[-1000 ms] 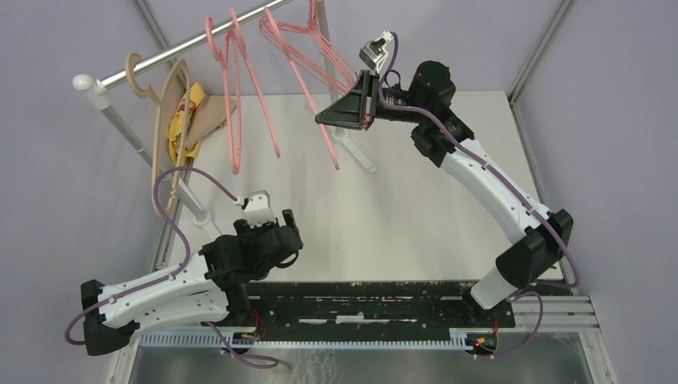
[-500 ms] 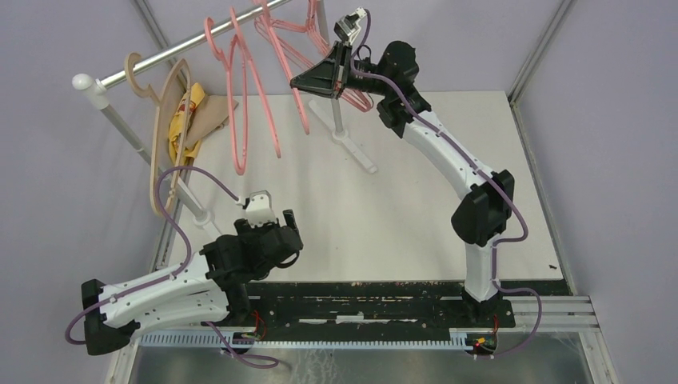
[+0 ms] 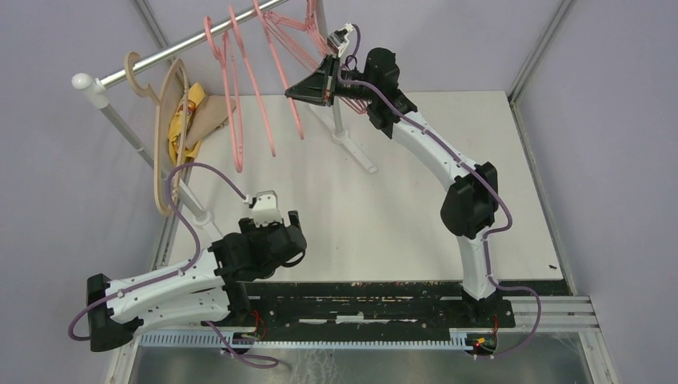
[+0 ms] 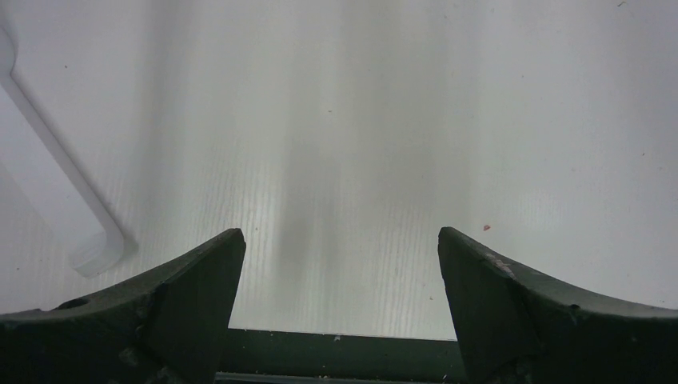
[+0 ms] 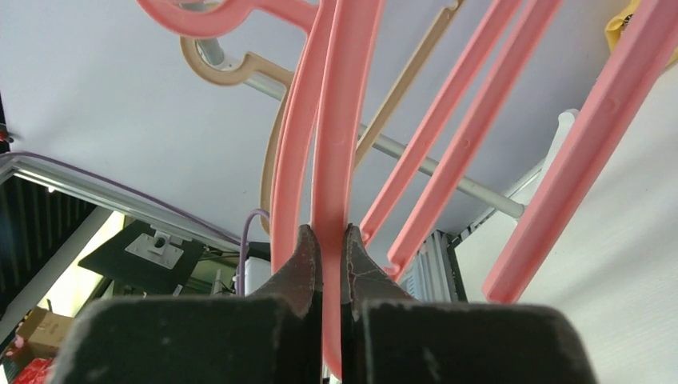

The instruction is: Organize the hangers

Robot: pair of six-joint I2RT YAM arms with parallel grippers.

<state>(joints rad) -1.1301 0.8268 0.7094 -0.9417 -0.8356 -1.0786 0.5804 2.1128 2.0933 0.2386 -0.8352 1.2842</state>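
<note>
Several pink hangers [image 3: 240, 88] hang by their hooks on the silver rail [image 3: 172, 56] at the back left. A beige hanger [image 3: 164, 120] hangs at the rail's left end. My right gripper [image 3: 297, 92] is raised beside the rail and shut on a thin pink plastic hanger [image 5: 336, 144], pinching its bar between both fingers [image 5: 332, 240]. More pink bars [image 5: 448, 152] and the beige hanger [image 5: 240, 72] show behind it. My left gripper [image 4: 340, 264] is open and empty low over the white table [image 4: 384, 120], near front left [image 3: 280, 232].
A yellow and tan cloth [image 3: 192, 120] lies behind the beige hanger. The rack's white feet [image 3: 356, 148] rest on the table, one near my left gripper [image 4: 72, 200]. Grey walls and metal frame posts [image 3: 536, 56] surround the table.
My right gripper has swung left toward the rail, carrying the pink hanger with it. The hanging pink hangers have swayed. My left arm shifted slightly.
</note>
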